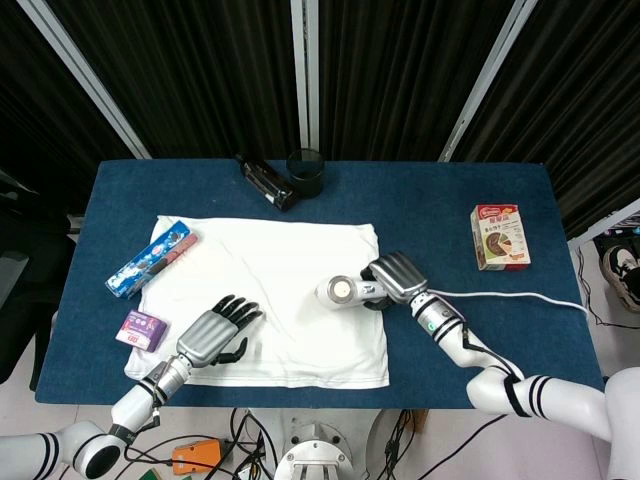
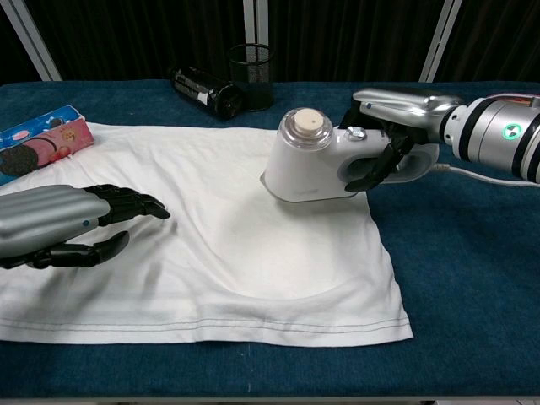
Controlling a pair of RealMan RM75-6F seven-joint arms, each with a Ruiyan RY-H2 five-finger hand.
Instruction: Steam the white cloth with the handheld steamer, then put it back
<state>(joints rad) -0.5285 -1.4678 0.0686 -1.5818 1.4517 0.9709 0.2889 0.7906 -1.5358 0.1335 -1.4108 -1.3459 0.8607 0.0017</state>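
A: Chest view shows the right robot hand point(image 2: 390, 139) wrapped around the handheld steamer point(image 2: 325, 166) handle, tilted, over the white cloth point(image 2: 202, 245) right edge. Both views show its cord point(image 1: 520, 297).

B: Nozzle end points left, long axis across the surface point(image 1: 450, 215). Left robot hand point(image 2: 63, 224) is empty, fingers spread on cloth. Cookie pack point(image 1: 150, 258), box point(image 1: 500, 236), mesh cup point(image 1: 305, 172) sit around.

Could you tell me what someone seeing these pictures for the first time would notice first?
Most likely the white handheld steamer, gripped by the right hand over the right part of the white cloth, its front tilted up. The cloth itself stands out, spread wide on the dark blue table. Next, the left hand rests flat on the cloth's left side, fingers extended.
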